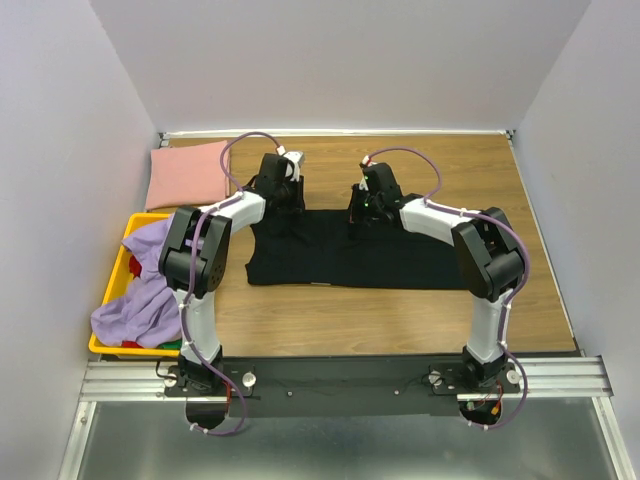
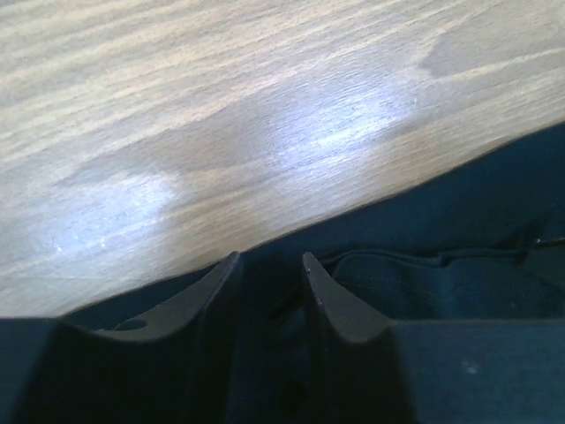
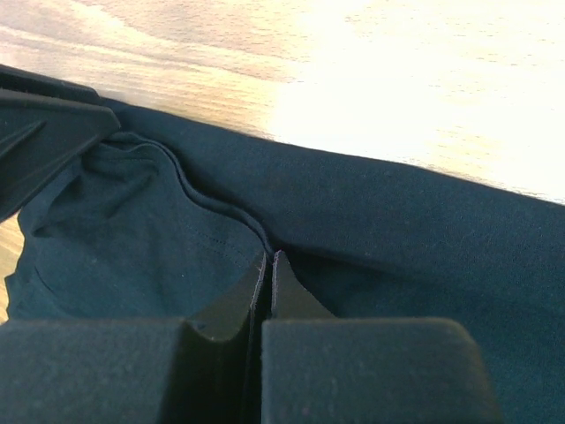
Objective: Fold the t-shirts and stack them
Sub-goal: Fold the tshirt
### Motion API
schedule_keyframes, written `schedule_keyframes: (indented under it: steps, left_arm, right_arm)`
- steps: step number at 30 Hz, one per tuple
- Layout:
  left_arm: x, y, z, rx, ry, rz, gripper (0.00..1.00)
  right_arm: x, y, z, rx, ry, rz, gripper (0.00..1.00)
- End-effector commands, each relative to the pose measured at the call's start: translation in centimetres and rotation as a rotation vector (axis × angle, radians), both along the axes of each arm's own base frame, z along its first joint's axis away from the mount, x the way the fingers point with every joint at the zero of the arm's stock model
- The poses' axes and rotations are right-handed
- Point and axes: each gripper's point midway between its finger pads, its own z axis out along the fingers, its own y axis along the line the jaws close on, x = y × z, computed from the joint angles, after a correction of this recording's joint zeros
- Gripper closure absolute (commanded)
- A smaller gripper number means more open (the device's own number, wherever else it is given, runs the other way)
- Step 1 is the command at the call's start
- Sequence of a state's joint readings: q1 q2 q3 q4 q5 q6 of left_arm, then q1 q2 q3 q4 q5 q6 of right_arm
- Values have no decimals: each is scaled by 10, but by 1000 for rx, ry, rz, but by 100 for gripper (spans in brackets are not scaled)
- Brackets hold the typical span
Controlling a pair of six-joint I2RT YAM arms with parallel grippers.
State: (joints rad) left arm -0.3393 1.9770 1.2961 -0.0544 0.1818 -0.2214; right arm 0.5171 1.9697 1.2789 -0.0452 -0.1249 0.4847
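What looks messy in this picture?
The lavender t-shirt is crumpled and spilling over the rim of the yellow crate on the left side. By contrast, the pink t-shirt lies folded in the far left corner, and the black t-shirt is spread out in the middle.

Both arms reach forward, left tool [image 2: 267, 261] fingers slightly apart, right tool [image 3: 267, 258] fingers pressed together
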Motion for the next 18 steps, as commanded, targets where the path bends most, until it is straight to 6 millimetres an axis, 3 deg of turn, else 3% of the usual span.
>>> schedule_keyframes:
  steps: [1,3,5,8,14,18]
  left_arm:
    - [-1,0,-5,3,17,-24,76]
    - [1,0,-3,4,14,-30,85]
    - [1,-1,-2,7,15,-36,100]
    - [4,0,5,22,-4,-44,100]
    - [22,-6,41,20,-100,-76,100]
    - [27,-12,42,4,-101,-102,100]
  right_arm:
    - [-1,5,-7,2,0,24,94]
    - [-1,6,-6,8,0,25,94]
    - [-1,6,-6,9,-1,25,94]
    - [-2,5,-6,7,-2,26,94]
    - [-5,4,-10,4,2,32,94]
    - [-7,4,-10,5,5,34,94]
